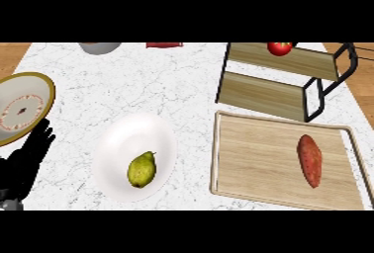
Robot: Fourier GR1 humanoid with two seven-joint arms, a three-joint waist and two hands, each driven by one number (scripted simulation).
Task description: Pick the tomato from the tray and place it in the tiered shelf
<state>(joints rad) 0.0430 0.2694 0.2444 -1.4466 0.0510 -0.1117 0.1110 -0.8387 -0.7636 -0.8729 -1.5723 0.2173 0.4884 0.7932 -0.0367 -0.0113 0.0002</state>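
Observation:
The red tomato lies on the upper board of the tiered shelf, a black-framed rack with two wooden boards at the back right. In front of it sits the wooden tray, holding only a reddish sweet potato. My left hand shows at the lower left edge, fingers straight and pointing up, holding the gold-rimmed plate. My right hand does not show.
A white plate with a green pear stands left of the tray. A gold-rimmed patterned plate is held at the left edge. A grey bowl and a red object sit at the far edge.

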